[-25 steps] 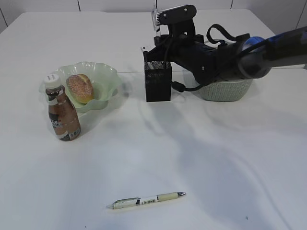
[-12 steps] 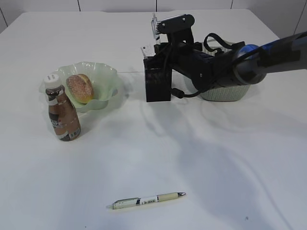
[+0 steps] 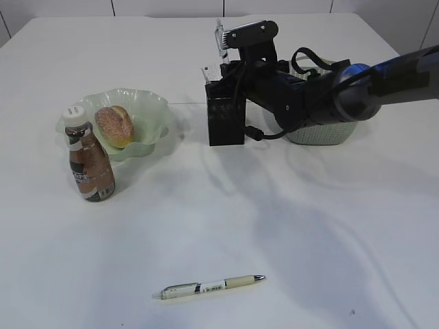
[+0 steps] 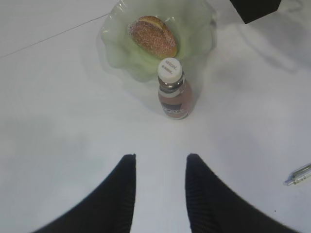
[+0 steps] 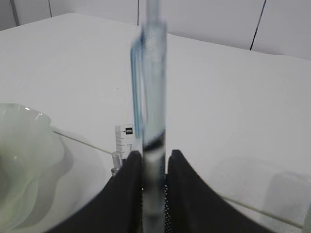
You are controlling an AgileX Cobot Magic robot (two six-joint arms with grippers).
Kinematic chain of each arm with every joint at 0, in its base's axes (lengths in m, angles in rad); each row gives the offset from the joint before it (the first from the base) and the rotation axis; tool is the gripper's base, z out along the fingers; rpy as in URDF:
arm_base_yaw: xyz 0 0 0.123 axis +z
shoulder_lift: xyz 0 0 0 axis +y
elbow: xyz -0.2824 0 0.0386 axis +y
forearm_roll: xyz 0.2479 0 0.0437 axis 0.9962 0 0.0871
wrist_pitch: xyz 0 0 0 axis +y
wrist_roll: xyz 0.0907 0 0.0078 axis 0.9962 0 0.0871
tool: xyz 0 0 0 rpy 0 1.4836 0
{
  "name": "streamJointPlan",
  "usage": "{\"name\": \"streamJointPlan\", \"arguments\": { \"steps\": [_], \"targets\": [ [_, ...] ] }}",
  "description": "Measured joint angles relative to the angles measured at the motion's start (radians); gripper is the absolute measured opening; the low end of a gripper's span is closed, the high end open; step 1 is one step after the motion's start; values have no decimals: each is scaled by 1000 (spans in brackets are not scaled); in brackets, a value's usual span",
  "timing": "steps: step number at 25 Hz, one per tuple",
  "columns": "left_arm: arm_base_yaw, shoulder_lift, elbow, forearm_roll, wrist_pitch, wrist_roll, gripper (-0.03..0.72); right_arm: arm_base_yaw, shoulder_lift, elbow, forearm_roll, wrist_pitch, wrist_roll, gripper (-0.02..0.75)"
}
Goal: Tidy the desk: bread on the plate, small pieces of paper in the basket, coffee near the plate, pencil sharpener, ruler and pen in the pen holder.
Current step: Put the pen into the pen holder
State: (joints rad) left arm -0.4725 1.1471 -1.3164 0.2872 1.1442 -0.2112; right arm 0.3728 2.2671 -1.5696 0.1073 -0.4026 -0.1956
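Note:
My right gripper is over the black mesh pen holder, its jaws on either side of an upright clear pen. A thin gap shows beside the right finger. The pen's lower end drops toward the holder, and the clear ruler stands in it. A second pen lies on the desk near the front. The bread rests on the green plate, with the coffee upright beside it. My left gripper hangs open and empty above the desk, short of the coffee. The pencil sharpener and papers are hidden.
The sage-green basket sits behind my right arm, mostly covered by it. The second pen's tip shows at the right edge of the left wrist view. The white desk spreads bare between holder and front pen.
My right arm lowered slightly over the pen holder a second ago, then held still. The pen, bread and coffee have not moved.

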Motion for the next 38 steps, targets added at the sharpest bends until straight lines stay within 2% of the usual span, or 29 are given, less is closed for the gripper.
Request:
{"name": "streamJointPlan", "arguments": {
  "steps": [15, 17, 22, 24, 25, 26, 30, 32, 33, 37, 38],
  "targets": [
    [0, 0, 0, 0, -4, 0, 239, 0, 0, 0, 0, 0, 0, 205],
    [0, 0, 0, 0, -4, 0, 239, 0, 0, -2, 0, 28, 0, 234],
    [0, 0, 0, 0, -4, 0, 239, 0, -12, -32, 0, 133, 0, 249],
    [0, 0, 0, 1, -4, 0, 239, 0, -39, -102, 0, 317, 0, 250],
    [0, 0, 0, 5, -4, 0, 239, 0, -41, -106, 0, 329, 0, 250],
    [0, 0, 0, 10, -4, 0, 239, 0, -60, -150, -2, 463, 0, 250],
    [0, 0, 0, 36, 11, 0, 239, 0, -90, -253, -4, 747, 0, 247],
    [0, 0, 0, 40, 23, 0, 239, 0, -93, -267, -6, 787, 0, 247],
    [0, 0, 0, 41, 29, 0, 239, 2, -97, -333, -6, 988, 0, 247],
    [0, 0, 0, 43, 60, 0, 240, 8, -98, -432, -6, 1267, 0, 247],
    [0, 0, 0, 43, 69, 0, 240, 10, -98, -440, -6, 1297, 0, 247]
  ]
}}
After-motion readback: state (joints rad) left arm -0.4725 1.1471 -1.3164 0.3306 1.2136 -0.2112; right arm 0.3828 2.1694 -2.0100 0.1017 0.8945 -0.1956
